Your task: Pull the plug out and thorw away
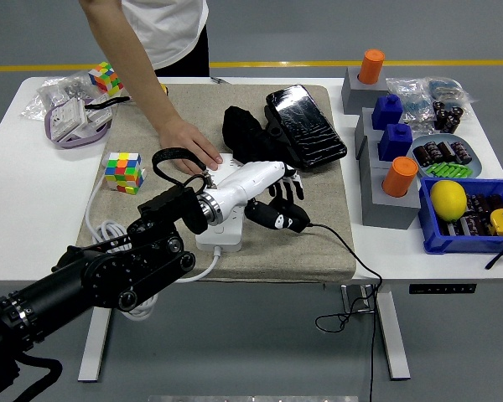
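The left hand (277,197) grips the black plug (277,217), held clear of the power strip (220,234) (a person's hand (189,150) steadies the strip). Extraction looks done; discarding off the table comes next.

Black jointed left arm (109,280), white forearm shell, apparently black-fingered robot hand (278,194); person (163,29) wears white shirt.

White table (17,184) w/ beige mat (318,226), Rubik's cube (123,171), blue bin (453,239), grey blocks (384,201).
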Action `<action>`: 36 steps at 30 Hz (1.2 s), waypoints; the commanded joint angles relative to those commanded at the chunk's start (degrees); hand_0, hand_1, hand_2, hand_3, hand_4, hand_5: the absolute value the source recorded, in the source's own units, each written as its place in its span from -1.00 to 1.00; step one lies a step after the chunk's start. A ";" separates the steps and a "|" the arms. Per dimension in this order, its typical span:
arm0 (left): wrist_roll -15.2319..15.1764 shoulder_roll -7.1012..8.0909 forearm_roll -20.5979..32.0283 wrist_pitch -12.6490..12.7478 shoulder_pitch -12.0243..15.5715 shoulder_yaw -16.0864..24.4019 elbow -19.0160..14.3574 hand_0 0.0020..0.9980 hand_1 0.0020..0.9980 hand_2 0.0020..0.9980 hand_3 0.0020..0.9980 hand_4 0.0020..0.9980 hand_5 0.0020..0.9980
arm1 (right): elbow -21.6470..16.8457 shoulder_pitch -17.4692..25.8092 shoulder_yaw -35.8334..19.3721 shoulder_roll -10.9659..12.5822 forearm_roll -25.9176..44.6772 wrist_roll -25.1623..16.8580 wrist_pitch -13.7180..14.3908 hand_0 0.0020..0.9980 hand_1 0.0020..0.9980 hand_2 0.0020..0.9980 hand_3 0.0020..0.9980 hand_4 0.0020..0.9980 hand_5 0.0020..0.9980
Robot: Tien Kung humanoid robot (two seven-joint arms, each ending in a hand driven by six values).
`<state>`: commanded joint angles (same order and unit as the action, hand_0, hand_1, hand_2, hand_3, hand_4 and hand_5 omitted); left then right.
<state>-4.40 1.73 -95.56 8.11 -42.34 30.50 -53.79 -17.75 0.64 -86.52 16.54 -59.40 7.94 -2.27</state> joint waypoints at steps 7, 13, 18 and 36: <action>-0.35 -0.51 0.31 0.12 -0.10 -0.79 1.92 0.38 0.36 0.15 0.24 0.74 -1.00 | -0.04 0.06 -0.01 -0.06 0.05 -0.11 0.03 0.14 0.29 0.34 0.13 0.93 -0.04; -0.42 -0.25 0.36 0.28 0.26 0.22 1.81 0.46 0.49 0.44 0.55 0.95 -1.00 | -0.03 -0.03 -0.23 -0.14 -0.01 -0.13 0.04 0.14 0.29 0.34 0.13 0.93 -0.04; 0.01 0.63 -1.12 0.23 1.53 3.69 -1.35 0.62 0.70 0.69 0.78 1.00 -0.74 | -0.06 -0.01 -0.47 -0.21 -0.06 -0.15 0.09 0.14 0.29 0.34 0.13 0.93 -0.04; 11.88 13.19 -6.91 -7.41 15.03 13.34 -27.75 -0.77 -0.69 -0.61 0.62 0.10 -1.00 | -0.17 0.11 -1.37 -0.17 -0.44 -0.13 -0.16 0.14 0.29 0.34 0.13 0.93 -0.05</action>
<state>7.48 14.92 -102.47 0.70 -27.32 43.84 -81.54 -17.92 0.75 -87.89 16.37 -59.84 7.81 -2.42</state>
